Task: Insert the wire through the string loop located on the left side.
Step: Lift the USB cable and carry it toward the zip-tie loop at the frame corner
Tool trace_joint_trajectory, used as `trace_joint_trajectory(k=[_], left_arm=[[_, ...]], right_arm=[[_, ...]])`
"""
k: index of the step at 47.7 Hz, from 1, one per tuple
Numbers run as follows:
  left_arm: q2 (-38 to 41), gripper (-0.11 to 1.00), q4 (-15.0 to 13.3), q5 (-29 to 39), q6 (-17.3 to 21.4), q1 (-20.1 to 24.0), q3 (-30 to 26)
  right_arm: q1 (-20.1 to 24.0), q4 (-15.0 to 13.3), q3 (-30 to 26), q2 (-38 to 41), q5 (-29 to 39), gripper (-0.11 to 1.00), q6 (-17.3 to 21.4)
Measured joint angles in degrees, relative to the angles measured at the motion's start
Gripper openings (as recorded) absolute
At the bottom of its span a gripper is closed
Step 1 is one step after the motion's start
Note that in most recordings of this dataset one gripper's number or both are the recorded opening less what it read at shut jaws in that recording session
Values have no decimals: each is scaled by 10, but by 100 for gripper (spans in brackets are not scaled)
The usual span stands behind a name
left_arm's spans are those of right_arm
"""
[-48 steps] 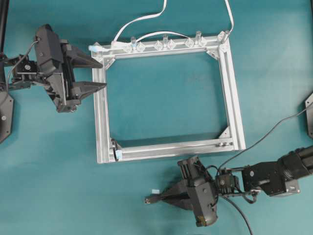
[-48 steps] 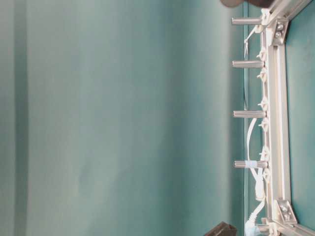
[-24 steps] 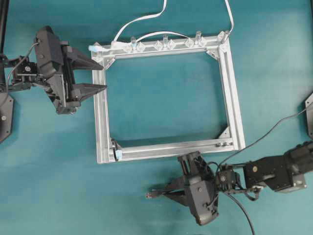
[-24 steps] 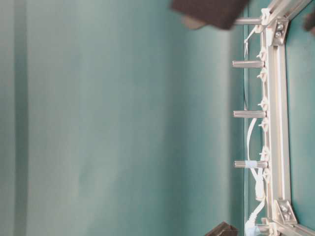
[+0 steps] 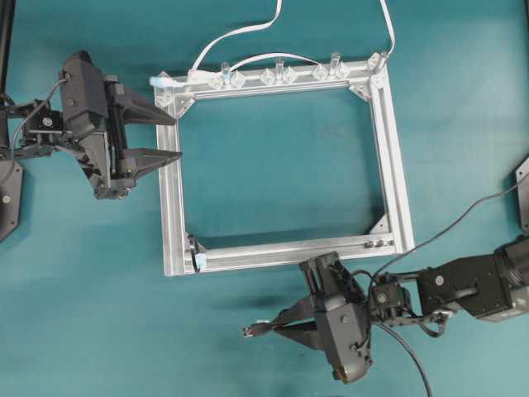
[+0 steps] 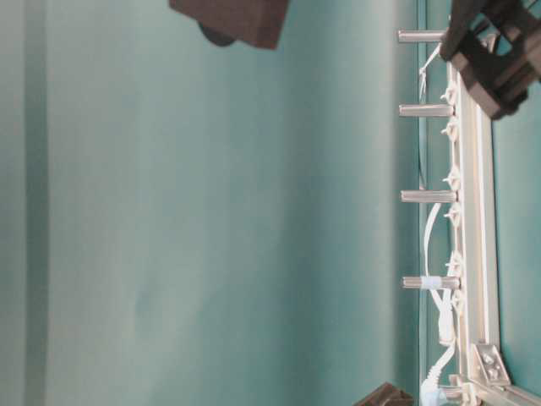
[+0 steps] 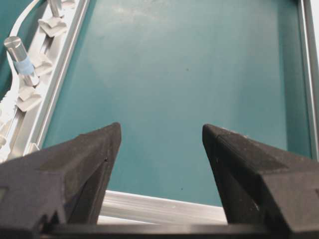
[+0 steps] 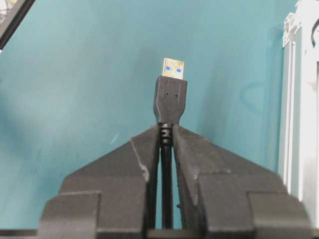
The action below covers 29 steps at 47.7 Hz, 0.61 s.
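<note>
While pinched by its strain relief in the right gripper [image 5: 277, 325], the wire [image 5: 252, 330] lies below the frame [image 5: 172, 207], plug pointing left, axis level. Left gripper [image 5: 169, 136] is spread wide. Versus earlier, the plug sits slightly higher, nearer the frame.

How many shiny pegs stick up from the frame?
4, in a row along one rail of the frame: first peg, second, third, and fourth, with blue tape. None seem hidden.

wire [image 8: 170, 99]: black, USB plug pointing left, below frame | string loop [image 5: 196, 252]: dark, frame's lower-left corner
</note>
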Motion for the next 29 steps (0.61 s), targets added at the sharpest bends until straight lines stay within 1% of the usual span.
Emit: trace_joint_trajectory(k=[29], left_arm=[[0, 72, 0, 0, 0, -3, 0]], right_arm=[[0, 0, 1, 0, 0, 11, -5]])
